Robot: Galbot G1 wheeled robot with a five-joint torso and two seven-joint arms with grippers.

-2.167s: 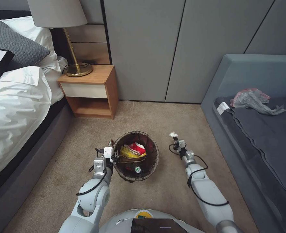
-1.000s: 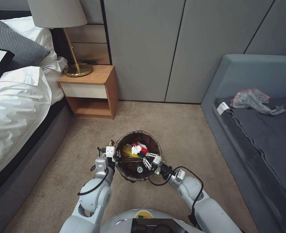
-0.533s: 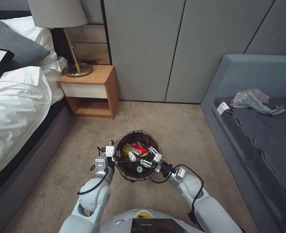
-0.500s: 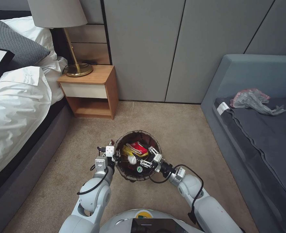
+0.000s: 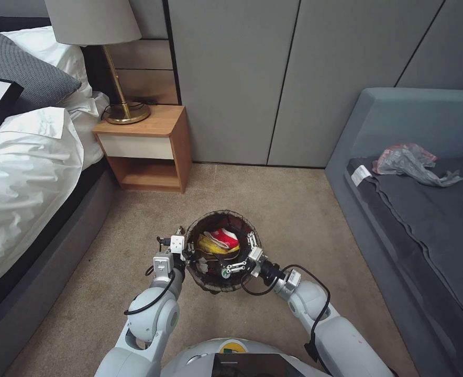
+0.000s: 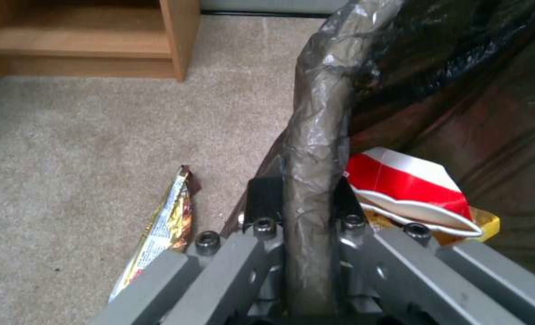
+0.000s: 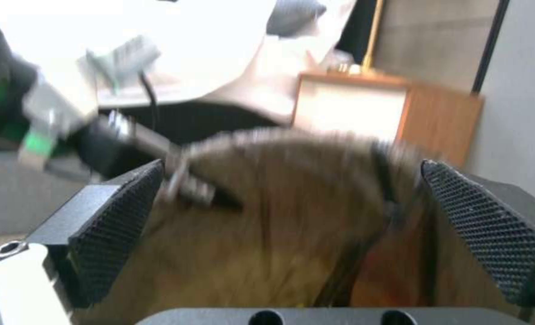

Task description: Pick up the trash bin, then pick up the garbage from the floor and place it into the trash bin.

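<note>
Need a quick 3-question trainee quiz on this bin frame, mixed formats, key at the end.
1. True or false: the left gripper is clamped on the rim of the trash bin.
2. Multiple choice: the right gripper is A) open over the trash bin's mouth, B) shut on a bottle, C) resting on the nightstand.
3. Fill in: a snack wrapper lies on the ____, outside the trash bin beside the left gripper.

Key: 1 true, its fingers pinch the bag-covered rim. 2 A, its pads stand wide apart with nothing between them. 3 carpet.
</note>
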